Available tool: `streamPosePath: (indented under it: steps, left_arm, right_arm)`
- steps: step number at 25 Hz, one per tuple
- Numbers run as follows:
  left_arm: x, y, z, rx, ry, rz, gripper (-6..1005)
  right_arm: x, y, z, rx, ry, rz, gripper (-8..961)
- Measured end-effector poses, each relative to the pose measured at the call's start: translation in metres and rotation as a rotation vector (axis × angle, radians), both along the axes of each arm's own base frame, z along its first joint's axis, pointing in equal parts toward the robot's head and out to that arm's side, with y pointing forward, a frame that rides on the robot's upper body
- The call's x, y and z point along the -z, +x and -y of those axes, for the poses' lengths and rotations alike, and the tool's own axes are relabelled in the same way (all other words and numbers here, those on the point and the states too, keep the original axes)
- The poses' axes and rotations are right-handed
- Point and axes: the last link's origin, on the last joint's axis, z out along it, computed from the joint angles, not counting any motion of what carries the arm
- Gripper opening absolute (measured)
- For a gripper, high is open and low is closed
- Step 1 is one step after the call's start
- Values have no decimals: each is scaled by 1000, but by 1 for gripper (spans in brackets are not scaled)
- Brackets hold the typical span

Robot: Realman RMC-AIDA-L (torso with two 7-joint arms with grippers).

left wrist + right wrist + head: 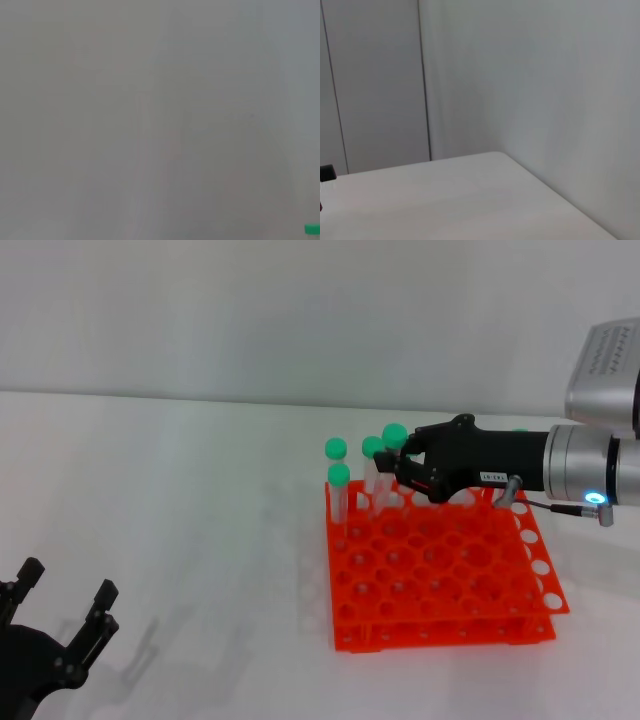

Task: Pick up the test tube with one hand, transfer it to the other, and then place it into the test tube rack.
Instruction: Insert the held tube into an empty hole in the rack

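The orange-red test tube rack (450, 585) stands right of centre in the head view. My right gripper (400, 462), black with a small white label, reaches in from the right over the rack's back-left corner. It is shut on the test tube (394, 437), held upright just below its green cap. Three other green-capped tubes (339, 480) stand in holes along that corner. My left gripper (66, 585) is parked low at the near left, open and holding nothing. The right wrist view shows neither tube nor rack.
The white table (180, 510) spreads left of the rack, with a pale wall behind. The right wrist view takes in the table's surface (445, 200) and wall panels. A green sliver (312, 229) sits at a corner of the left wrist view.
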Motion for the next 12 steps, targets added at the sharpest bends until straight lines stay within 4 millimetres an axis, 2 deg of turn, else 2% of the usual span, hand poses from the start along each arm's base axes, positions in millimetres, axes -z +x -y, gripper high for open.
streamPosePath:
  steps: [12]
  left_arm:
    - [1,0,1,-2,-2,1,811]
  right_arm:
    - [18,2,2,22,19,38,261]
